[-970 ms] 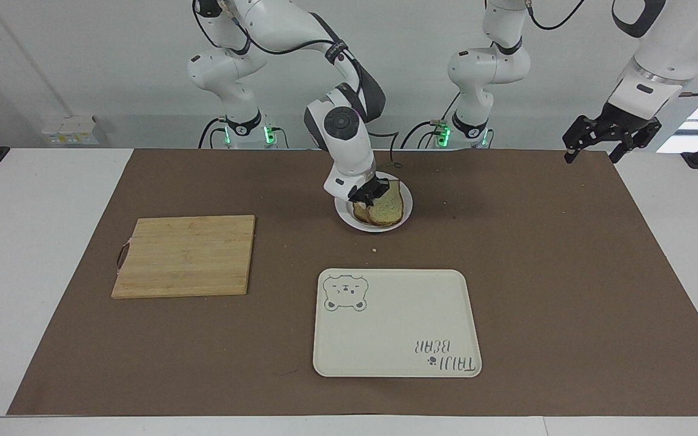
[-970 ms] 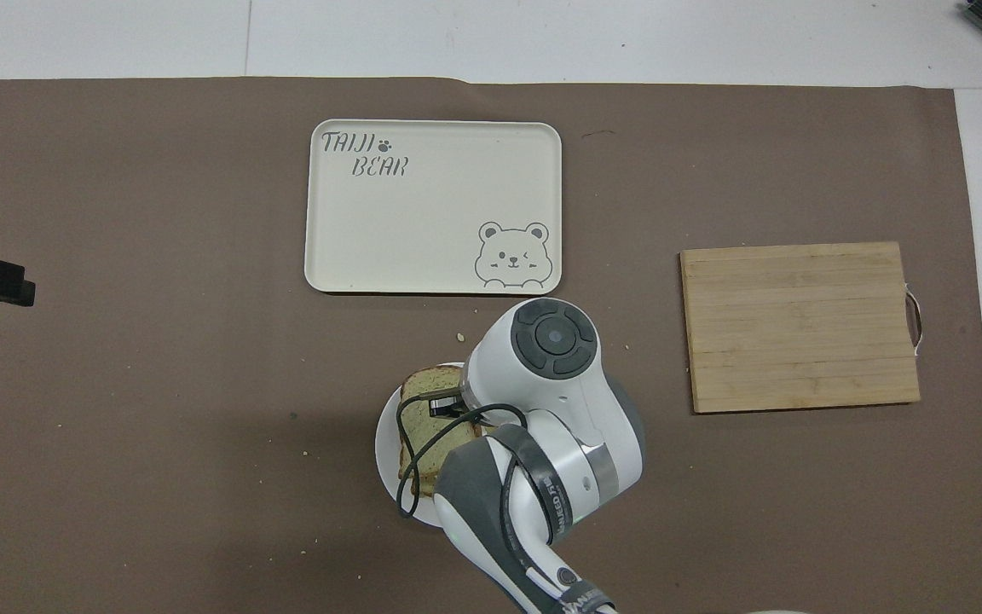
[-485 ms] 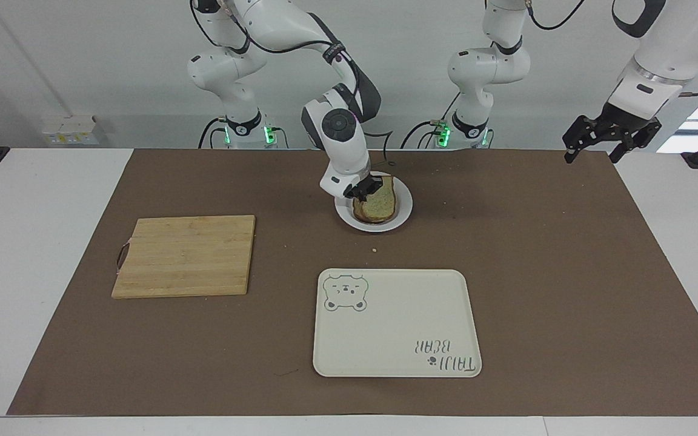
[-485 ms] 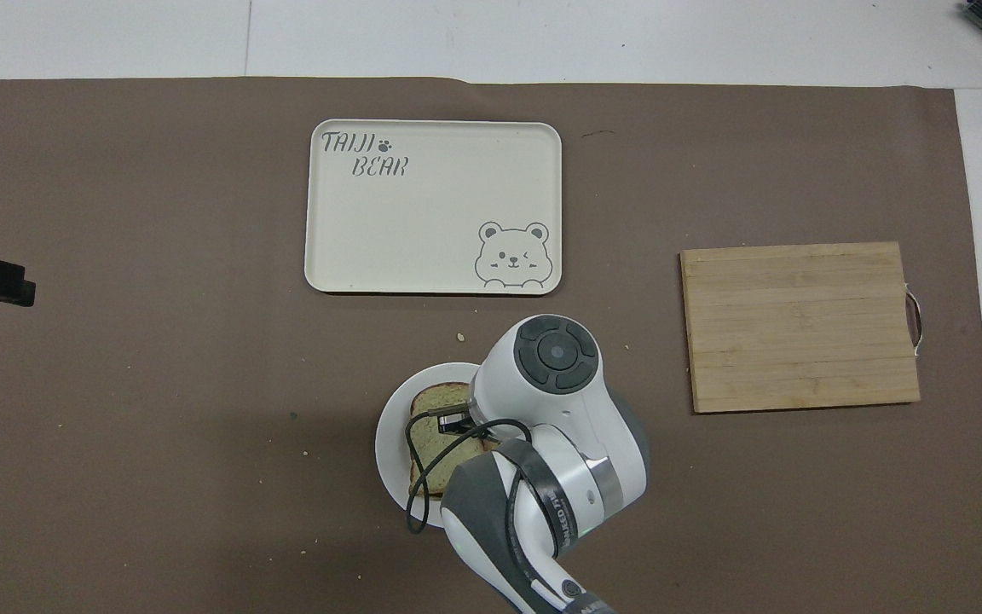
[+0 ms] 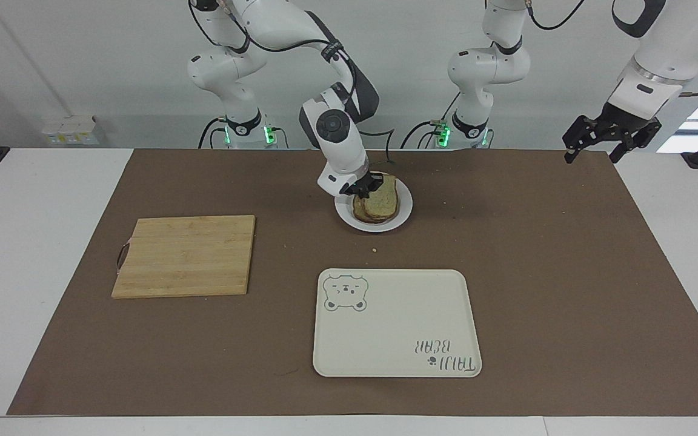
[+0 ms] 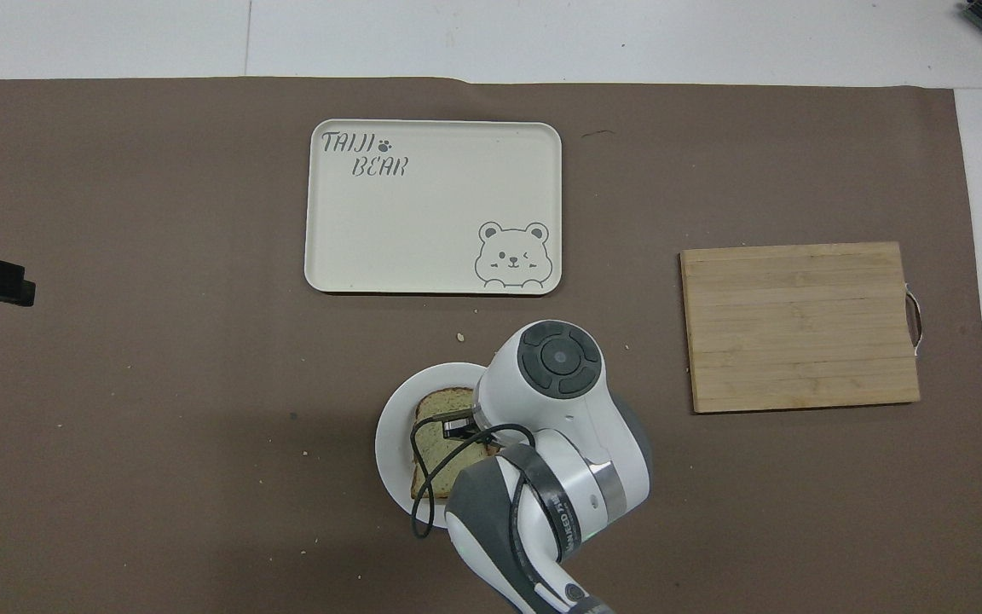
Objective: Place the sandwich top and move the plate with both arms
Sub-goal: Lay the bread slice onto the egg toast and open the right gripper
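Moved: speckled, brown-crusted sandwich top (image 5: 382, 198) now flat on round white plate (image 5: 404, 212) | right pincer (image 5: 366, 188) grip unclear | left pincer (image 5: 609, 138) spread

A white table (image 5: 34, 254) carries a large brown mat (image 5: 555, 272). On the mat lie a small round white plate (image 5: 405, 212) nearest the robots, a cream rectangular tray with a bear drawing (image 5: 394, 324) farther out, and a bamboo cutting board (image 5: 185, 255) toward the right arm's end.
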